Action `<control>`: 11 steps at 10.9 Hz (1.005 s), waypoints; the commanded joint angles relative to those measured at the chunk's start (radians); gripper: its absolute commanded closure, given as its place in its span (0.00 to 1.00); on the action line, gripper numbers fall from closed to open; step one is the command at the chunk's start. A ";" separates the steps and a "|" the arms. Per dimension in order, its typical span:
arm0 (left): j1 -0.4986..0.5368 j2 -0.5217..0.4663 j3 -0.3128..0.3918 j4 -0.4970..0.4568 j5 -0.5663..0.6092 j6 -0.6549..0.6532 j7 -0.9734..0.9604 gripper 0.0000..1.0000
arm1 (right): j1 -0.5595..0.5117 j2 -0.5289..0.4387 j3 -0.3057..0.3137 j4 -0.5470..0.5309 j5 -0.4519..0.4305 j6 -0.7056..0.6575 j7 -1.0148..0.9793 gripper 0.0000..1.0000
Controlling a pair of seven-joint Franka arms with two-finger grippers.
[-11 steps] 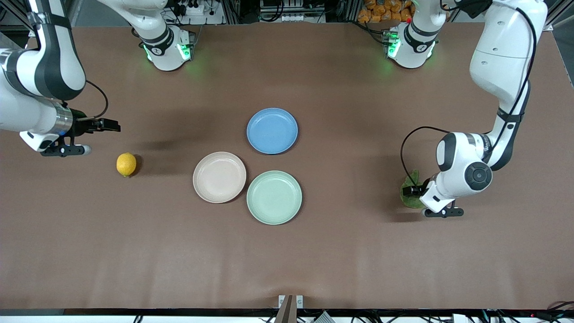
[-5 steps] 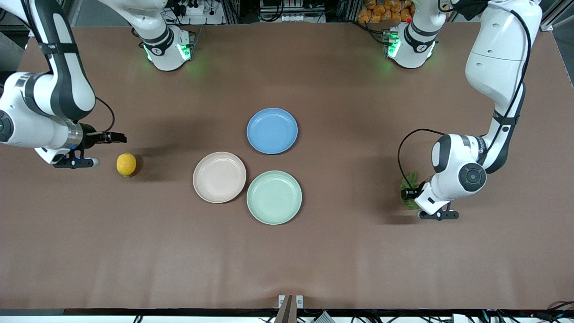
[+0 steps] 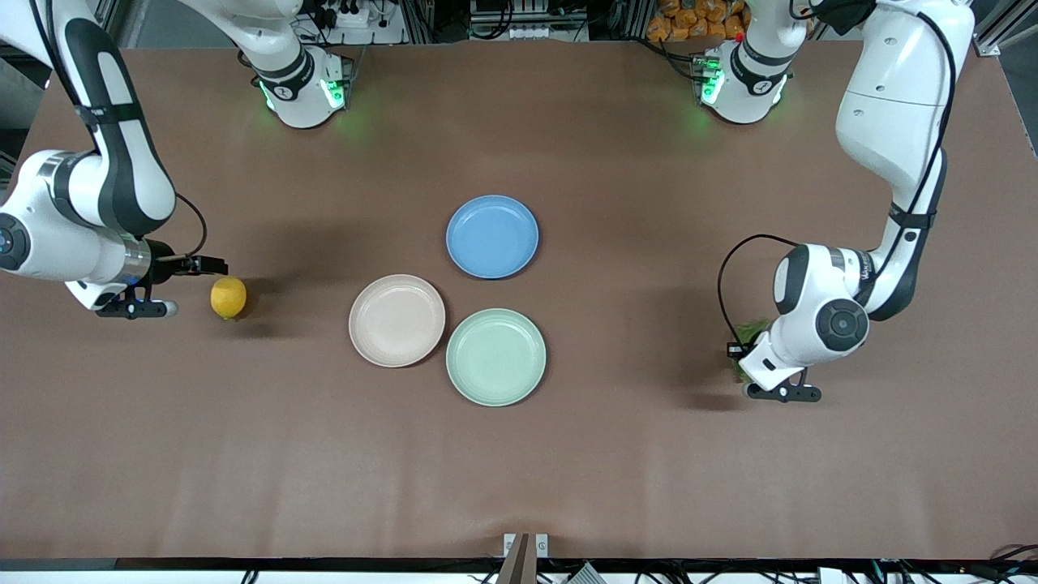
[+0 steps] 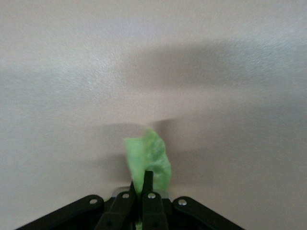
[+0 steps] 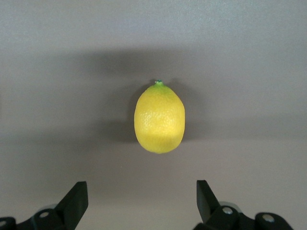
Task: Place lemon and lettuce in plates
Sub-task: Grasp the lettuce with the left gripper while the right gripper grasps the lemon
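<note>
A: Both arms are moving vs before? 
B: Yep. Left gripper [image 4: 142, 184] is now clamping lettuce [image 4: 148, 160] at the left arm's end; right gripper [image 5: 139, 201], spread wide, is nearing lemon [image 5: 159, 118], not touching. Plates [image 3: 396, 319] sitting mid-table.

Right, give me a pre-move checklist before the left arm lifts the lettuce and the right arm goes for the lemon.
1. Left gripper shut on the lettuce: ok, fingers pinch the leaf in the left wrist view.
2. Lettuce clear of the table: cannot tell.
3. Right gripper open: ok, fingers spread wide.
4. Lemon lined up between the right gripper's fingers: ok, centred ahead of them and not yet touched.
5. Beige-pink plate and mint green plate free to receive: ok, nothing lies in either.
6. Blue plate out of the way: ok, farther from the front camera than both target plates.
</note>
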 commanded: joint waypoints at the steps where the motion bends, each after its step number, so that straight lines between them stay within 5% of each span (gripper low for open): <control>1: -0.034 0.004 0.007 0.145 0.010 -0.180 -0.009 1.00 | -0.042 0.070 0.009 0.039 -0.010 -0.006 -0.009 0.00; 4: -0.054 -0.004 0.006 0.221 -0.038 -0.304 -0.020 1.00 | -0.052 0.082 0.009 0.032 -0.009 -0.013 -0.011 0.00; 11: -0.203 -0.013 -0.003 0.282 -0.197 -0.311 -0.153 1.00 | -0.065 0.114 0.009 0.037 -0.004 0.036 -0.011 0.00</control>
